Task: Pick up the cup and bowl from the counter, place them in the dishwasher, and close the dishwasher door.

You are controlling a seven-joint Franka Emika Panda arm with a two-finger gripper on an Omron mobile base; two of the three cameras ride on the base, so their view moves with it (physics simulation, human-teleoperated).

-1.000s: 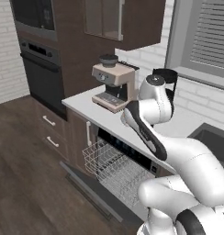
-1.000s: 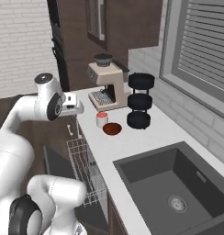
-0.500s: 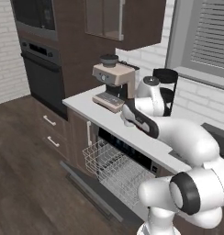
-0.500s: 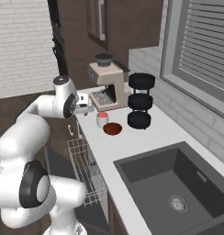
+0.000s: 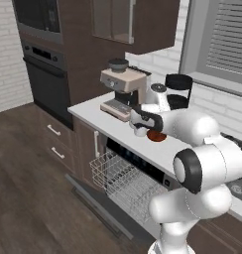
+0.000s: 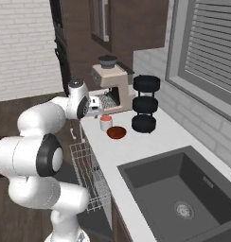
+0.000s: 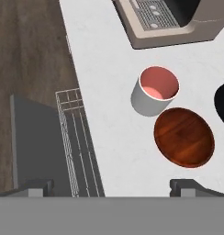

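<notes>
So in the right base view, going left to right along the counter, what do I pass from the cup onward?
Cup → bowl → black tiered stand → sink.

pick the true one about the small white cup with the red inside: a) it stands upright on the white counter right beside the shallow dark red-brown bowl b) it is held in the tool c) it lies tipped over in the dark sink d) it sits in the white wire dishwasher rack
a: the small white cup with the red inside stands upright on the white counter, close beside the shallow dark red-brown bowl, while the open tool holds nothing.
</notes>
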